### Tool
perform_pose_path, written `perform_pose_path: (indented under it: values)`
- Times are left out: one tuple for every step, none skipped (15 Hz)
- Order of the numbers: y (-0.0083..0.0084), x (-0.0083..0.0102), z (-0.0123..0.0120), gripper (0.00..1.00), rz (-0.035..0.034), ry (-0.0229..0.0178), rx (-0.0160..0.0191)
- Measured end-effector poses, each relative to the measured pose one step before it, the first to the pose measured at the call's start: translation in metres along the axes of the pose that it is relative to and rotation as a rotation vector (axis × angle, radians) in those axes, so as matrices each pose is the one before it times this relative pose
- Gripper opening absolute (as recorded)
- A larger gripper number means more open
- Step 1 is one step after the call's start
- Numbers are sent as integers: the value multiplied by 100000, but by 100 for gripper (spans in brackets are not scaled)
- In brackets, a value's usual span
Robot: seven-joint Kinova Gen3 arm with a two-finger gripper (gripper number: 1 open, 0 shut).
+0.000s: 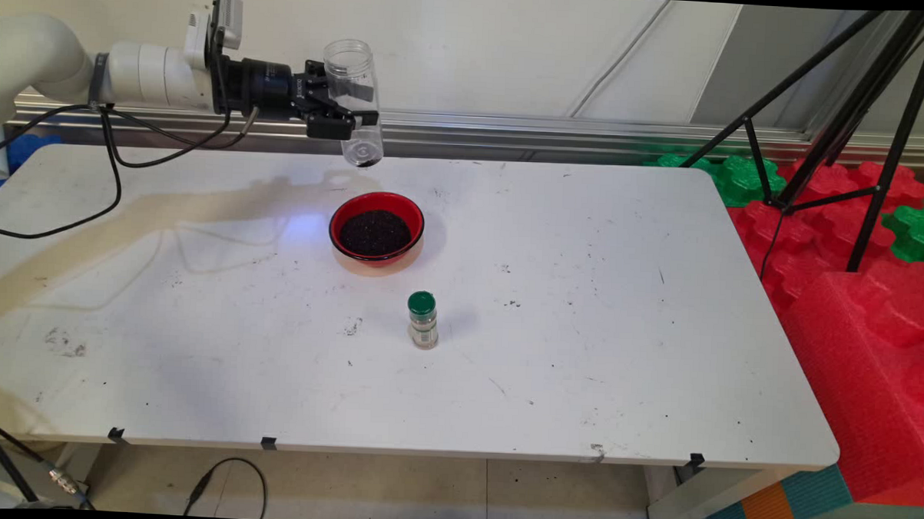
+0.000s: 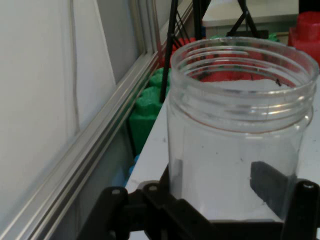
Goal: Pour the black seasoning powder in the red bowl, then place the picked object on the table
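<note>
Spice jar [image 1: 422, 319] label too small to read.

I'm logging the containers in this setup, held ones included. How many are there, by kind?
Clear plastic jar, held in the gripper above the table: 1
Red bowl of dark grains: 1
Small green-capped bottle: 1
Total: 3

Clear plastic jar [image 1: 352, 102], lidless and upright, clamped in the pincer [image 1: 343, 109] high above the table [image 1: 582, 333]. Nearly empty, a few dark grains at its bottom. Directly below, red bowl [image 1: 376, 228] full of dark grains.
</note>
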Motion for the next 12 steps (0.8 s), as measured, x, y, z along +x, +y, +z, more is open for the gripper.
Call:
perform_pose_path:
  values:
    - [118, 84, -27, 0, -756, 173, -430]
    - [175, 109, -31, 0, -1066, 211, -675]
    - [121, 70, 10, 0, -687, 114, -545]
    - [207, 95, -39, 0, -946, 156, -747]
    - [162, 62, -32, 0, -581, 86, -522]
    - [237, 77, -46, 0, -776, 93, -814]
    - [158, 50, -22, 0, -477, 57, -568]
    - [257, 75, -53, 0, -630, 95, -829]
    - [187, 41, -25, 0, -395, 40, -581]
    - [294, 47, -57, 0, -540, 37, -874]
    - [218, 26, -39, 0, -335, -1, -609]
    - [329, 26, -62, 0, -475, -5, -919]
